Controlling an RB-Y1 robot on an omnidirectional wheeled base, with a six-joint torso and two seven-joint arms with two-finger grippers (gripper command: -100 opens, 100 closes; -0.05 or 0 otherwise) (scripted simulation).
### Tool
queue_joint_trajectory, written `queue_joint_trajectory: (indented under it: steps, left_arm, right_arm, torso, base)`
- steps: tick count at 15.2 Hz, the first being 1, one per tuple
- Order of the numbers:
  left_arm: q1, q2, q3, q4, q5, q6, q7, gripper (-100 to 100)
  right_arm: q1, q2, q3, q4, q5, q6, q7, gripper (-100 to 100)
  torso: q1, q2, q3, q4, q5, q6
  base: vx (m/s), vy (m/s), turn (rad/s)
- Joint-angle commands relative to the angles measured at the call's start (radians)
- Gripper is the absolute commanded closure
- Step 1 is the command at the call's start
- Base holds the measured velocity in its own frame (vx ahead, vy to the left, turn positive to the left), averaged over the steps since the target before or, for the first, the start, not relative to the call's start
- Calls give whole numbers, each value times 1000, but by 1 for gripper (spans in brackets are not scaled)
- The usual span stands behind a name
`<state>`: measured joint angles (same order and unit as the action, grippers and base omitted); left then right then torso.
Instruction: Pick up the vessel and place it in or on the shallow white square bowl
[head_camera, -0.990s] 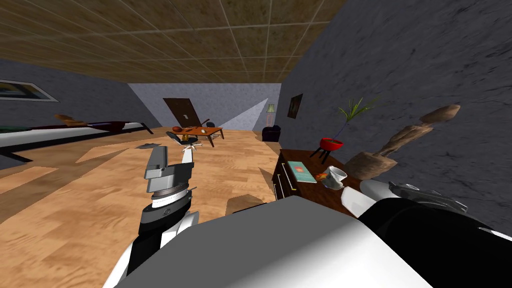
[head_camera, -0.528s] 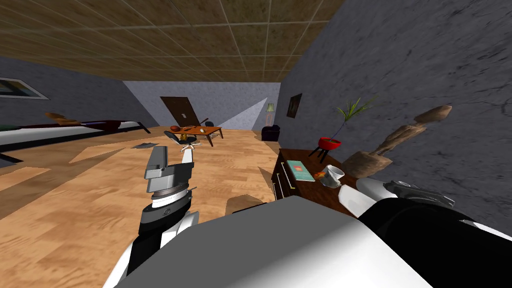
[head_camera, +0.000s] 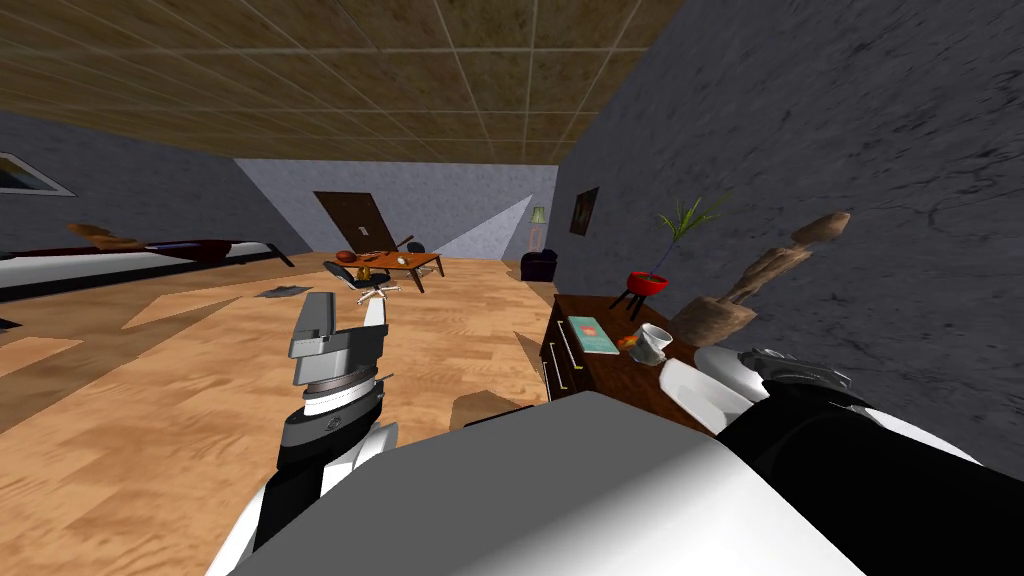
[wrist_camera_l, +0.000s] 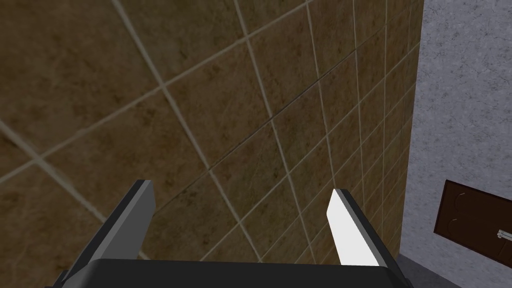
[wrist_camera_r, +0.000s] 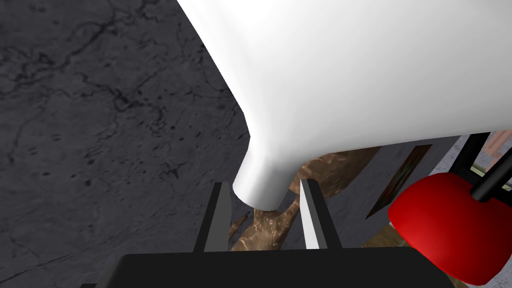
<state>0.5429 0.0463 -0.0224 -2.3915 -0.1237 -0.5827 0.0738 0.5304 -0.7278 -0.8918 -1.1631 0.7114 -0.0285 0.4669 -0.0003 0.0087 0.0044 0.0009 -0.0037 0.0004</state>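
Change: whole head view swung over the last second, by own turn and not by any move of the things. Brought the worktop (head_camera: 625, 372) and its load leftward, closer to the picture's middle.
Right tool (wrist_camera_r: 265, 184): fingers drawn close together, pressing the two sides of a narrow white end of the vessel (wrist_camera_r: 350, 75).
Vessel place: off the worktop and carried. Seen at lower right of the head view against the worktop's near end, to the right of the white cup (head_camera: 652, 342). Drifted leftward in the picture along with the forearm.
Left tool (wrist_camera_l: 241, 187): fingers wide apart, nothing between them. Same spot at lower left of the head view as before.
Worktop load: teal book (head_camera: 592, 335), the tilted cup, red pot (head_camera: 647, 283) on black legs, brown driftwood piece (head_camera: 745, 290) by the wall.
Shallow white square bowl: in view on the worktop. The pale flat shape (head_camera: 643, 358) under the cup.
Meaning: probably mid-carry, squaring up to the worktop. Placing not yet done.
Next move: calls for getting over the bowl before lowering.
Risk: broad body held by a small end, so liable to swing. Cup close to the likely set-down spot.
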Motion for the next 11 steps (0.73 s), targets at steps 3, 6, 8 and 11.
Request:
queue_joint_trajectory:
  steps: [3,6,8,11]
  left_arm:
    - [0,0,0,0,0,0,0,0]
    - [0,0,0,0,0,0,0,0]
    - [0,0,0,0,0,0,0,0]
    - [0,0,0,0,0,0,0,0]
  right_arm:
    - [-1,-4,57,-52,-13,74,-10,100]
    - [-6,-9,118,-107,-25,138,-19,100]
    - [-9,-12,149,-135,-31,173,-23,100]
    - [10,-44,139,-140,-45,162,-35,100]
  torso:
    - [0,0,0,0,-1,0]
    - [0,0,0,0,-3,1]
    - [0,0,0,-1,-5,1]
    - [0,0,0,-1,-7,2]
  base:
    - [-66,-7,-27]
    - [-63,-10,-42]
    - [-65,-8,-33]
    - [-51,10,-7]
